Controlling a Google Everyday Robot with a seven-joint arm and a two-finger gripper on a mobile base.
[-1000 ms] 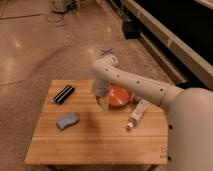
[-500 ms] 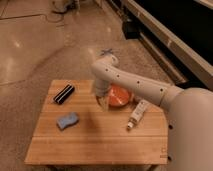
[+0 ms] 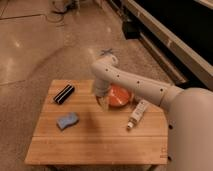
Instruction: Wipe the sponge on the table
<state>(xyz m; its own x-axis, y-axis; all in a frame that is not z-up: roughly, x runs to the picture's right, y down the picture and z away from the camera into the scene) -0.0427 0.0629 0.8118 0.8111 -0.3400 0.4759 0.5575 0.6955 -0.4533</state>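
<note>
The light-blue sponge (image 3: pixel 67 120) lies flat on the left half of the light-wood table (image 3: pixel 100 142). My white arm reaches in from the right and bends down over the table's back middle. The gripper (image 3: pixel 103 102) hangs at the end of it, just left of an orange bowl and well to the right of the sponge, not touching it. Nothing is seen held in it.
A black rectangular block with pale edges (image 3: pixel 64 93) lies at the back left of the table. An orange bowl (image 3: pixel 119 96) sits at the back middle, partly behind the arm. A white tube-like bottle (image 3: pixel 137 114) lies to the right. Concrete floor surrounds the table.
</note>
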